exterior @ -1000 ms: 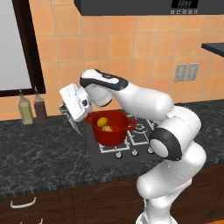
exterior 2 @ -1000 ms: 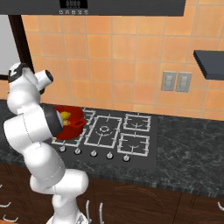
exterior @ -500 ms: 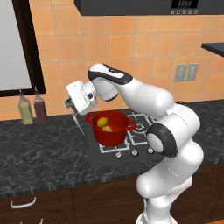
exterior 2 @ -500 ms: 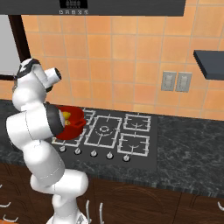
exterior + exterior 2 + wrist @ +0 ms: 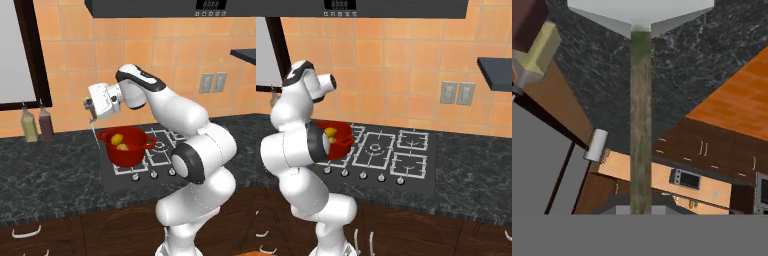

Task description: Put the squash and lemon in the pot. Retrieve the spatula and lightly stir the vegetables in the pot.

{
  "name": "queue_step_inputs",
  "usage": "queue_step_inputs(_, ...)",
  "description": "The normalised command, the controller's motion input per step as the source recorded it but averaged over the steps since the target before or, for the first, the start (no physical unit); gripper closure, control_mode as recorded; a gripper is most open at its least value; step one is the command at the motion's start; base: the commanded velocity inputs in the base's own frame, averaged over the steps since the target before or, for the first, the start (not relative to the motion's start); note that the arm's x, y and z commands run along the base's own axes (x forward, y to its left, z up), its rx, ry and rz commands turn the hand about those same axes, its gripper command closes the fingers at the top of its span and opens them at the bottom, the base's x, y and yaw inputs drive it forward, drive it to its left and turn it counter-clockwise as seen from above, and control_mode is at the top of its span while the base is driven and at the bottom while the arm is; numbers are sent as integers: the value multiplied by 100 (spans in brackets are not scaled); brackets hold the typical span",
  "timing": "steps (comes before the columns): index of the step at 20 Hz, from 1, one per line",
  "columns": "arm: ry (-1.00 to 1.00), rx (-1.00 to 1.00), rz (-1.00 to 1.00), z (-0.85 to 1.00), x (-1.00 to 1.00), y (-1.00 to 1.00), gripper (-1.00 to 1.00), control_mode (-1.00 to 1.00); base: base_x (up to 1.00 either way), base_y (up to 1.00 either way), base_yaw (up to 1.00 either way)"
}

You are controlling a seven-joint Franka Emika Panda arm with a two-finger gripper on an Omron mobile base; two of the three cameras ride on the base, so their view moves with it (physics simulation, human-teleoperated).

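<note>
Up and right goes my end effector (image 5: 91,111), clamped shut on the spatula (image 5: 94,131) above the pot's (image 5: 125,149) left rim; lemon (image 5: 116,139) and squash (image 5: 123,147) inside. Blade could clip the rim and tip it.

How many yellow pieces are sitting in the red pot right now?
2: the bright yellow oval lemon lies toward the left inside the deep red pot, and the duller yellow-tan squash lies beside it, nearer the front. Nothing else shows inside.

The spatula (image 5: 640,100) blade is cut off at the hand view's top.
</note>
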Motion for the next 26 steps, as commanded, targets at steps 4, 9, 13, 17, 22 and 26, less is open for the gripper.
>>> queue_step_inputs(4,9,8,-14,9,7,-61,100,-100,0,0,0)
queue_step_inputs(9,14,5,-10,4,13,-62,100,-100,0,0,0)
queue_step_inputs(13,16,6,-6,33,40,-38,100,-100,0,0,0)
queue_step_inputs(17,23,0,-11,59,31,-25,100,-100,0,0,0)
queue_step_inputs(22,13,0,-12,6,22,-50,100,-100,0,0,0)
queue_step_inputs(26,8,0,-12,-10,9,-53,100,-100,0,0,0)
